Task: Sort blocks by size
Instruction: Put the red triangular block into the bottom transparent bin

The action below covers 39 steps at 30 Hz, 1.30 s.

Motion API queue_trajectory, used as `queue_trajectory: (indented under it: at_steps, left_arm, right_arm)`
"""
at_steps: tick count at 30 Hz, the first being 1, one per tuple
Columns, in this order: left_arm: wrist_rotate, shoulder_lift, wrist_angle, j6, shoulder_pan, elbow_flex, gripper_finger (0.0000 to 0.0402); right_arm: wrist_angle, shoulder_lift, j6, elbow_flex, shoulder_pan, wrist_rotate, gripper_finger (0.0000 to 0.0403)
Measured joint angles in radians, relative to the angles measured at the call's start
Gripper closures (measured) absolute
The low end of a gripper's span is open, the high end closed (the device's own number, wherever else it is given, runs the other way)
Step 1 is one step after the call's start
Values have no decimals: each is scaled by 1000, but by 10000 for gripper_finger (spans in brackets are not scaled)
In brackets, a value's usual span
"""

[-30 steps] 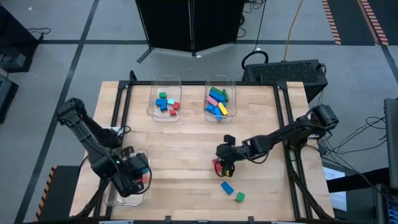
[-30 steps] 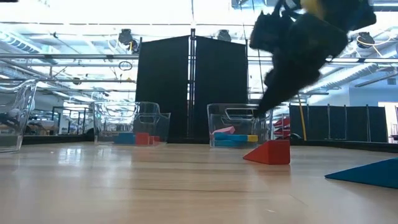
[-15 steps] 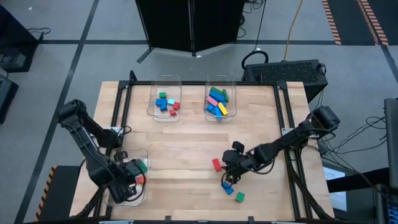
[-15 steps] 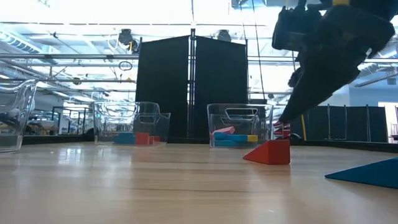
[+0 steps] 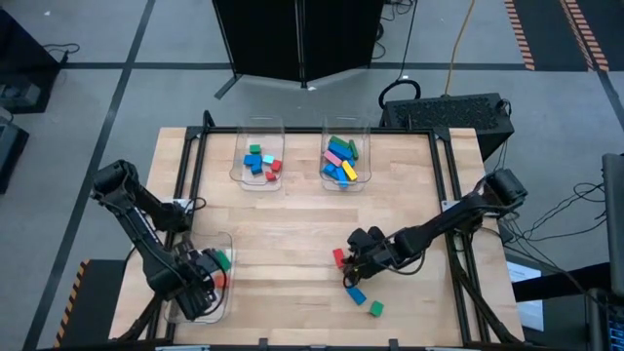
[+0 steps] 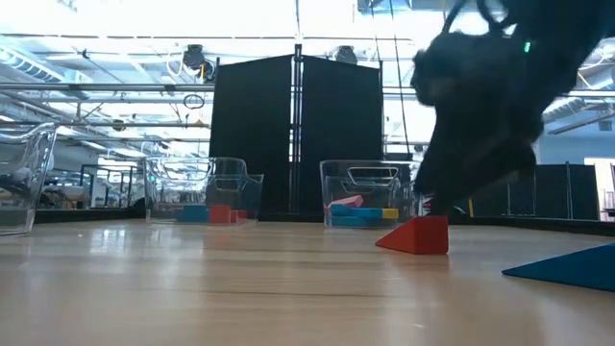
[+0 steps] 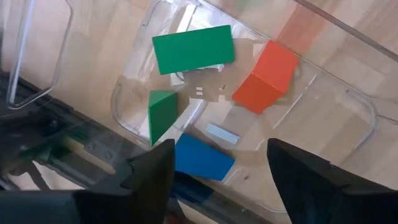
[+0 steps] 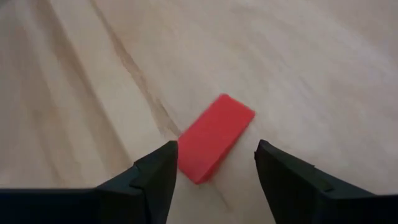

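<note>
A red block lies flat on the table; it also shows in the right wrist view and the low view. My right gripper is open just above it, a fingertip on either side, touching nothing. A blue block and a green block lie nearer the front edge. My left gripper is open and empty over the near-left clear bin, which holds two green blocks, a red block and a blue block.
Two clear bins stand at the far edge. The left one holds short blocks and the right one holds long blocks. Bare wood lies between the far bins and the loose blocks.
My right gripper has come down a little over the red block, which has not moved. My left gripper has drawn back a little toward the table's near-left corner over its bin.
</note>
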Motion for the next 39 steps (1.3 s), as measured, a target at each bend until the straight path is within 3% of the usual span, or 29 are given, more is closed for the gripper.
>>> queue_trajectory:
  at_steps: [6,15,19,25,39]
  left_arm:
    - [0,-1,-30,2,3,0,139]
    - [-26,-2,-55,3,10,0,139]
    - [-37,-2,-54,19,36,0,139]
    - [-39,-2,-52,53,70,0,139]
    - [-63,-2,-51,80,88,0,139]
  right_arm:
    - [80,108,72,4,-7,16,189]
    - [87,96,17,68,32,53,191]
    - [-1,104,-16,145,56,82,191]
    - [-190,160,78,216,82,173,191]
    - [-190,318,126,284,92,166,184]
